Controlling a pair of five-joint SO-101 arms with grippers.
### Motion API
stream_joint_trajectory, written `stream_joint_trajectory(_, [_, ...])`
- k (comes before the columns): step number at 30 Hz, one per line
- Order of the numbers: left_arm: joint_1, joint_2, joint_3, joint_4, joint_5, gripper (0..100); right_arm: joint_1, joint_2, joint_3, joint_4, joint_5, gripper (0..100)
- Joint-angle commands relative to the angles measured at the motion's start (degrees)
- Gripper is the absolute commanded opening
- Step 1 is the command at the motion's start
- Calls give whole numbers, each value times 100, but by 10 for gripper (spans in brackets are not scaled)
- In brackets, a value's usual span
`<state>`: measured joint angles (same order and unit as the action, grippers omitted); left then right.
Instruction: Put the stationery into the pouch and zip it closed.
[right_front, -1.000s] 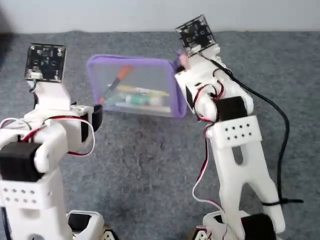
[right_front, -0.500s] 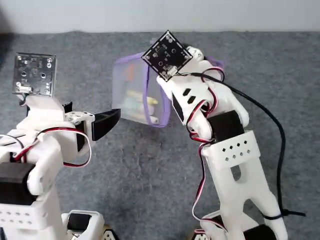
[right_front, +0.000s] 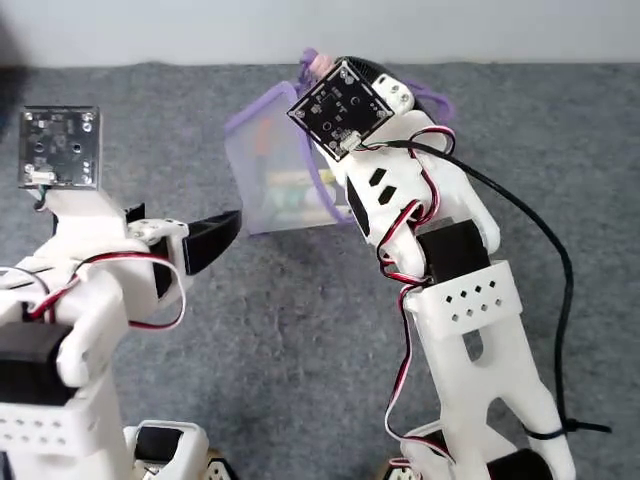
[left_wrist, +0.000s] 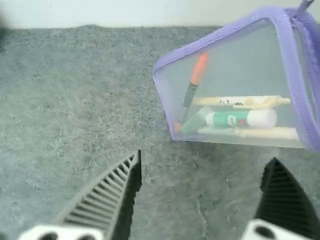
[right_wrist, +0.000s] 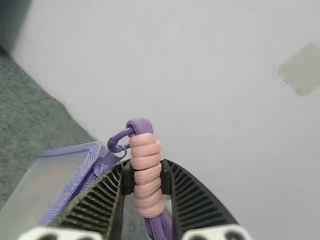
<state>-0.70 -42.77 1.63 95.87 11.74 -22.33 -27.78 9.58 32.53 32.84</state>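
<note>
A clear pouch with purple trim (right_front: 268, 170) hangs in the air above the back of the grey mat. Inside it lie an orange pen (left_wrist: 196, 75), a green-and-white glue stick (left_wrist: 235, 119) and cream pens (left_wrist: 240, 101). My right gripper (right_wrist: 145, 167) is shut on the pink zipper pull (right_wrist: 145, 160), holding it above the pouch's upper corner (right_front: 318, 66). My left gripper (left_wrist: 205, 160) is open, apart from the pouch and facing its lower side; in the high view it (right_front: 200, 222) sits to the pouch's left.
A white wall (right_front: 150, 30) runs along the back edge of the mat. A black cable (right_front: 560, 260) trails down the right side of the right arm. Bare grey mat (right_front: 290, 330) lies between the two arms.
The right arm swung left and up with the zipper pull, lifting and turning the hanging pouch. The left gripper opened wider, its finger now showing apart from the pouch.
</note>
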Motion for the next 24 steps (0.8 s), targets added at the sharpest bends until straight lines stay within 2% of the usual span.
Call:
stream_joint_trajectory(1, [18, 167, 215, -431, 316, 367, -145, -418, -281, -198, 35, 8])
stream_joint_trajectory(7, [747, 396, 681, -1029, 844, 359, -549, -470, -281, -163, -211, 8])
stream_joint_trajectory(14, [1574, 888, 1288, -1793, 1266, 237, -998, -479, -255, -22, -255, 8])
stream_joint_trajectory(19, [1767, 1002, 1288, -1890, 1301, 197, -1121, -602, -273, 901, -1187, 8])
stream_joint_trajectory(24, [1495, 985, 1209, -1486, 1275, 184, -1103, -927, -255, 1921, -1829, 8])
